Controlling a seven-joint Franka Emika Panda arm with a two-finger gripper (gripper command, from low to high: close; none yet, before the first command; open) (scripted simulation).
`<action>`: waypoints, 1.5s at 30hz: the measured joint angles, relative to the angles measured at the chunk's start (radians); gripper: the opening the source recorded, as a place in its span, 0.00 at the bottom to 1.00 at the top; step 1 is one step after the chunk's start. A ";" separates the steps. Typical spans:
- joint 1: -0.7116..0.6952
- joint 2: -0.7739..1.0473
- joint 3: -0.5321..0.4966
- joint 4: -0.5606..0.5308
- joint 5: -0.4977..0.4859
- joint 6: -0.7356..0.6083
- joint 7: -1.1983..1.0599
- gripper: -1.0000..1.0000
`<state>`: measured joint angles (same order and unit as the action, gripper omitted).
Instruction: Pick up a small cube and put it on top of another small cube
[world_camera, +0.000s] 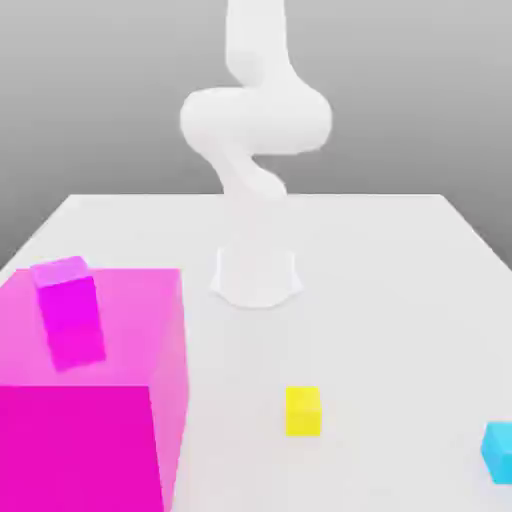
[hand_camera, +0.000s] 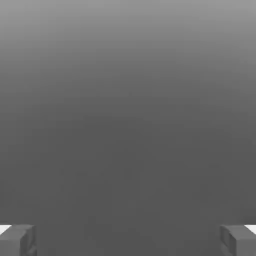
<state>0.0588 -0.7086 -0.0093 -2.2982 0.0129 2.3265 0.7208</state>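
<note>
The white arm (world_camera: 255, 130) rises at the far side of the pale bench (world_camera: 400, 300); its pincer (hand_camera: 128, 240) stands wide open, holding nothing. A small yellow cube (world_camera: 303, 411) and small cyan cube (world_camera: 498, 451) lie well apart on the near bench, beside a large magenta block (world_camera: 90, 390)

I see flat, even, bright light on the white desk (world_camera: 400, 300), almost no shadows; everything looks soft and blurred, against a graded grey backdrop.

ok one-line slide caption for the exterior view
White arm behind a yellow cube, cyan cube and large magenta box.
</note>
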 joint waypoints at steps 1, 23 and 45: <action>0.023 0.040 -0.002 0.001 0.008 0.011 -0.036 0.50; 0.384 0.839 0.092 0.018 0.031 0.242 -0.670 0.50; 0.469 1.100 0.111 0.028 -0.097 0.330 -0.760 0.00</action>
<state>0.5281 0.3912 0.1019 -2.2700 -0.0840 2.6565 -0.0397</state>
